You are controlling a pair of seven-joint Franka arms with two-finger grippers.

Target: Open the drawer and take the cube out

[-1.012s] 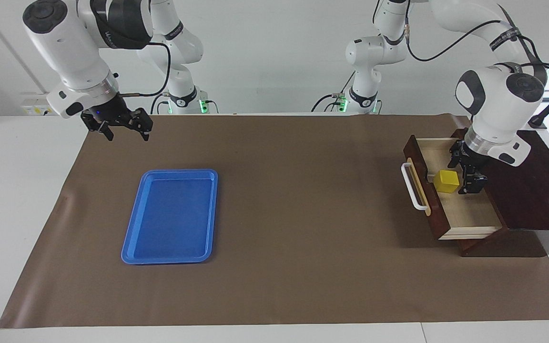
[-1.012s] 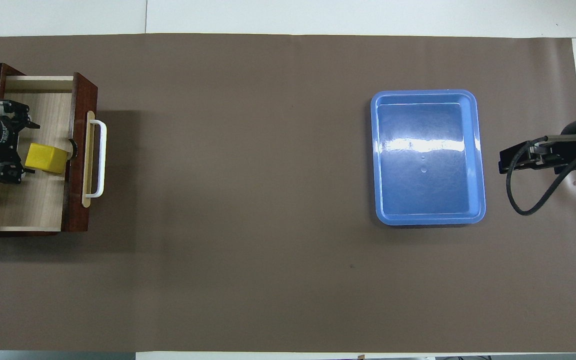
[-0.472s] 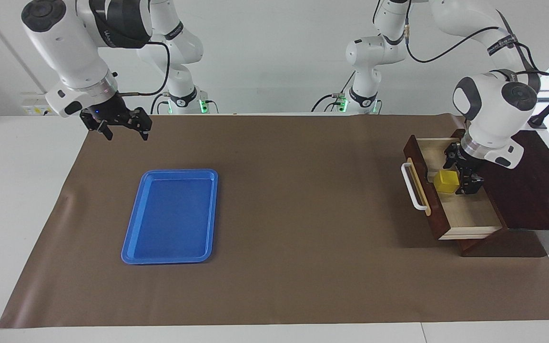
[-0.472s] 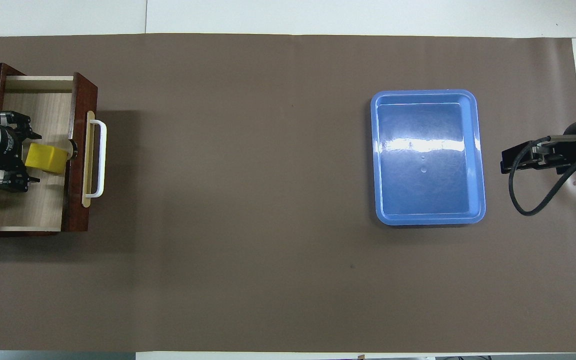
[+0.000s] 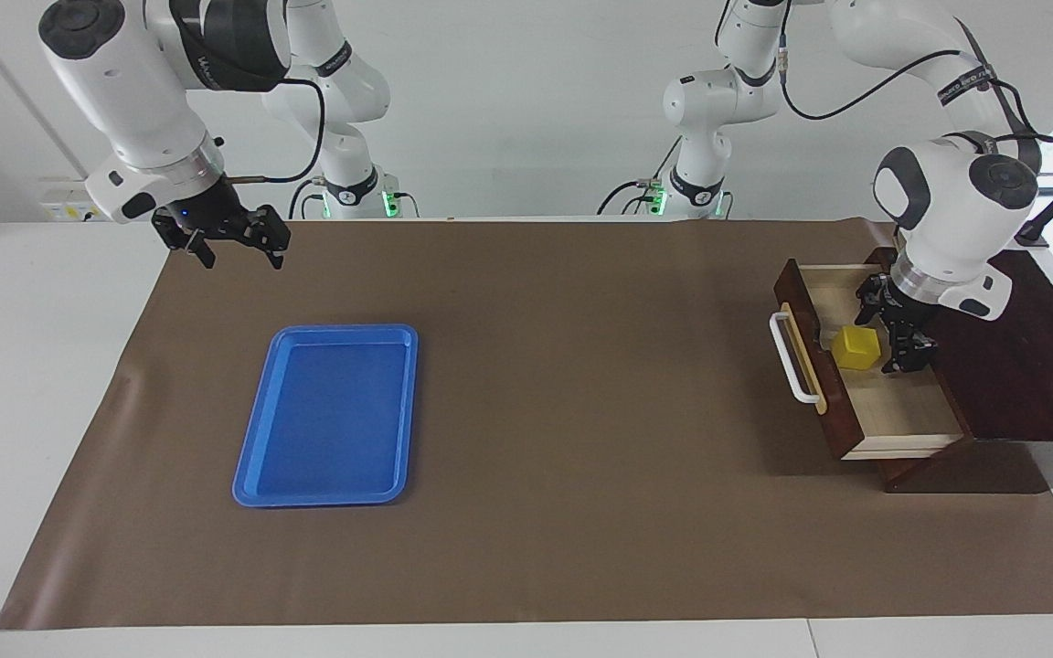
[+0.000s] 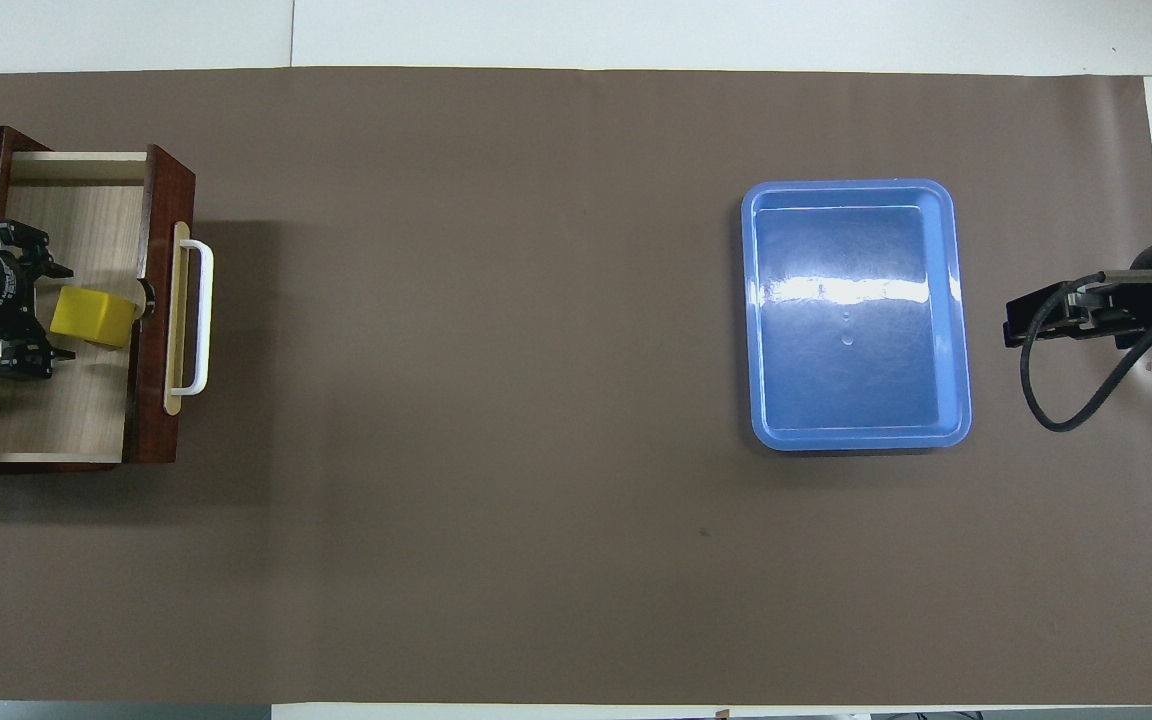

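Facing view: the bright yellow cube sits in the pulled-out drawer, beside my spread, empty left pincer. Overhead view: cube just off my fingertips (right gripper waits past the blue tray).

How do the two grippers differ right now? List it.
Place: the left gripper is down inside the open drawer, beside the yellow cube; the right gripper hangs in the air over the brown mat's edge, near the blue tray.
Work: the left gripper is at the cube; the right arm waits.
Shared: both are black, open and hold nothing.
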